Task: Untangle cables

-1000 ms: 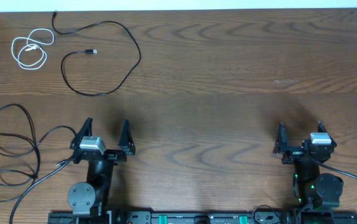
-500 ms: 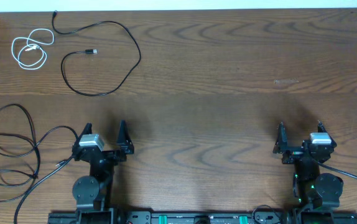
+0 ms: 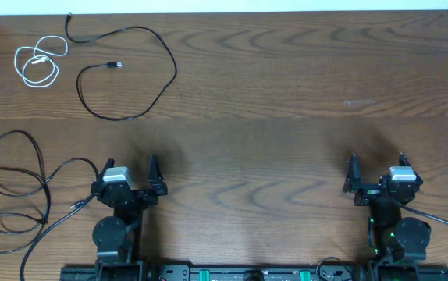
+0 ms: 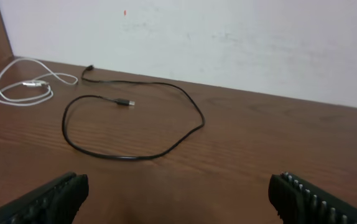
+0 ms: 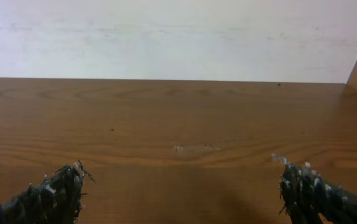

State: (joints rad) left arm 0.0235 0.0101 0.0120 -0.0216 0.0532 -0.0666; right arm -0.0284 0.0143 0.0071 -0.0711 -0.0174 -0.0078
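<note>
Three cables on the wooden desk point(image 3: 271, 94), all on its left half, none of them gripped. At the far left corner, the white cable point(image 3: 37, 64), coiled in a few loose overlapping loops. Just to its right, the far black cable point(image 3: 142, 101), laid out in one wide open curve: one end up by the desk's far edge near the white coil, apparently apart from it; the other end, with a small plug, turned back inside the curve. Both cords also in the left wrist view, flat on the wood ahead of the fingers and below a pale wall point(image 4: 241, 43). Nearer the robot, along the left edge, the near black cable point(image 3: 21, 183), looped over itself several times and well apart from the other two. One strand reaching toward the base of the left arm point(image 3: 113, 234), possibly ending in a plug there, though too small to tell. Left hand point(image 3: 130, 165) raised at the near edge, jaws spread wide, nothing between them. Right hand point(image 3: 377, 160) at the opposite side of the near edge, likewise wide open and empty, its fingertips point(image 5: 57, 193) framing plain wood grain in its own view.
</note>
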